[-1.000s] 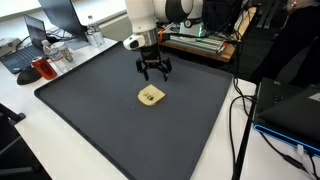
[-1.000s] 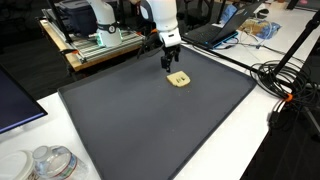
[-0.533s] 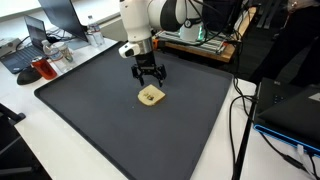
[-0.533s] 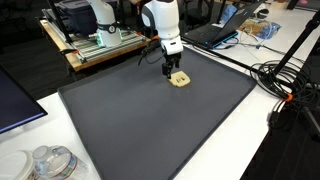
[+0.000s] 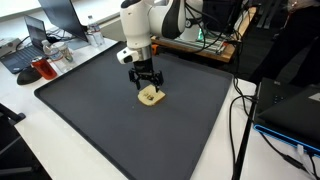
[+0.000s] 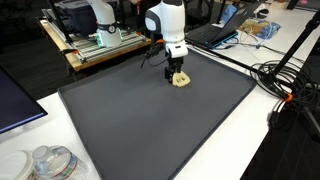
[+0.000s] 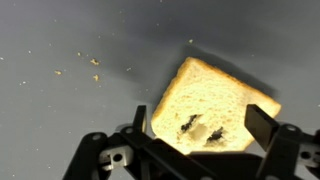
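Hanging open astride the bread slice (image 7: 215,100), the gripper (image 7: 200,122) could crush it if clamped hard — crumbs (image 7: 95,63) lie at its ten o'clock.

The arm (image 5: 140,20) is glossy white, built of rounded, swelling shells, with a dark band (image 5: 170,14) at a joint well above the gripper (image 5: 149,87). A small white block (image 5: 129,55) sticks out just above the gripper. The gripper itself is black all over in both exterior views. In the wrist view its two fingers (image 7: 262,125) are flat matt-black pads on thin black bars. Behind them sits a pale plate (image 7: 112,158) with round holes.
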Controlling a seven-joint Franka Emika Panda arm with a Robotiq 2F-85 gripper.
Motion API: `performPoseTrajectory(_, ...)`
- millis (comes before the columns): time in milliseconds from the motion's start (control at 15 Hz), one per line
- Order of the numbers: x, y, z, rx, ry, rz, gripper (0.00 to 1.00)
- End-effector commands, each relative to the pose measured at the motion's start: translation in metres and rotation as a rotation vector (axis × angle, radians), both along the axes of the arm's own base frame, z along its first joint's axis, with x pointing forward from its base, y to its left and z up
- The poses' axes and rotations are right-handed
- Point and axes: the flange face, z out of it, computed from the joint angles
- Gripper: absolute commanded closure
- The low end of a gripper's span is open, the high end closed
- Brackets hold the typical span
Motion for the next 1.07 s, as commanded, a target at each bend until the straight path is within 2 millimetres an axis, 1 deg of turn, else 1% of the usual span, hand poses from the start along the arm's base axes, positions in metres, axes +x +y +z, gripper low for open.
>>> performPoseTrajectory(0, 0.011, 0.000, -0.008, -0.053, -0.007, -0.014, 0.00)
performPoseTrajectory(533, 0.018, 0.003, -0.021, -0.092, 0.009, -0.024, 0.00)
performPoseTrajectory(600, 0.019, 0.003, -0.022, -0.093, 0.008, -0.025, 0.05)
performPoseTrajectory(667, 0.019, 0.003, -0.023, -0.096, 0.012, -0.025, 0.26)
performPoseTrajectory(733, 0.019, 0.004, -0.023, -0.095, 0.016, -0.025, 0.30)
performPoseTrajectory(800, 0.019, 0.005, -0.023, -0.096, 0.018, -0.024, 0.31)
performPoseTrajectory(867, 0.019, 0.007, -0.023, -0.096, 0.018, -0.024, 0.37)
performPoseTrajectory(1000, 0.020, 0.009, -0.021, -0.097, 0.019, -0.026, 0.52)
